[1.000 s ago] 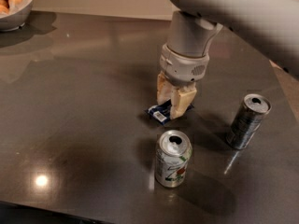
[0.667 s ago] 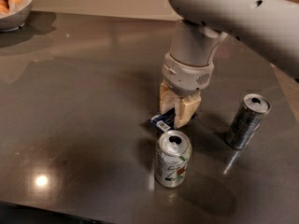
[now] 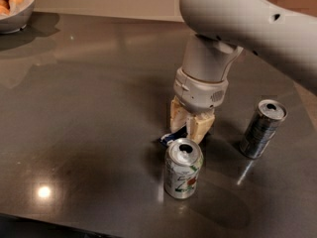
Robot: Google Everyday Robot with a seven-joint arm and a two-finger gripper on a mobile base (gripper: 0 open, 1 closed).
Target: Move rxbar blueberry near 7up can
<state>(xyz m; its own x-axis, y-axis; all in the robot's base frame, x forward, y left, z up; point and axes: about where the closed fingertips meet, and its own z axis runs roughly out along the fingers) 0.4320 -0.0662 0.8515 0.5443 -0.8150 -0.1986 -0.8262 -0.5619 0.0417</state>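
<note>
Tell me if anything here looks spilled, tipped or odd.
Nothing stands out. The 7up can and the dark can stand upright, no spill shows, and the gripper is letting go of the bar just behind the 7up can.

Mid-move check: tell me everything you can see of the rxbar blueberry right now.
Only one end of the rxbar blueberry shows: dark blue glossy wrapper with a white patch, poking out beside the pincer, which is opening. The rest hides behind the pincer and the 7up can. It sits low at the dark table, just behind the can; whether they touch is unclear.
</note>
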